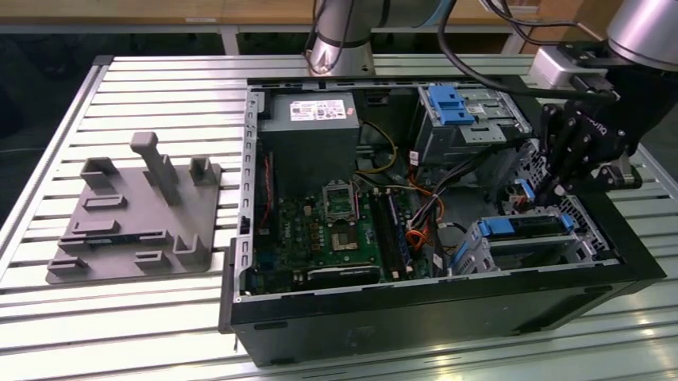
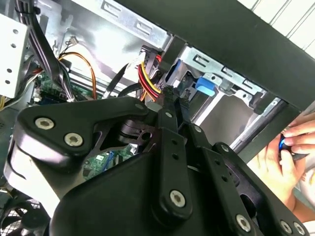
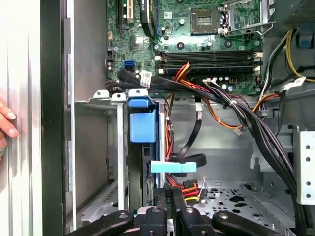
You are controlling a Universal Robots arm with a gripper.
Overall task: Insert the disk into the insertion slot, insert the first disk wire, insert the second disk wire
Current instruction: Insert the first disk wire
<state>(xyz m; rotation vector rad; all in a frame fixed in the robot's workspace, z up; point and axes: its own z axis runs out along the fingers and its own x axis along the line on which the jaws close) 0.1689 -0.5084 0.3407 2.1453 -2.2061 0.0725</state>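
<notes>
tabletop (image 1: pixel 127 317), exterior view's left edge: open slats all round a grey fixture (image 1: pixel 127 230), whose upright posts stick up.
computer case (image 1: pixel 424 309): black walls ring the inside; the way in is from above.
motherboard (image 1: pixel 329 230): low, open room above it, beside the tall power supply (image 1: pixel 313 135).
tool (image 1: pixel 544 194): inside the case by the wall at the exterior view's right, squeezed between the upper bay (image 1: pixel 456 111) and the insertion slot (image 1: pixel 529 252).
wire bundle (image 3: pixel 236 108): black, red and orange strands cross from board to cage, close beside the tool.
slot mouth: taken up by the disk (image 3: pixel 142 125); a pale blue connector (image 3: pixel 172 167) lies across just beside it.
hand (image 3: pixel 6 125): a person's, just outside the case wall.
</notes>
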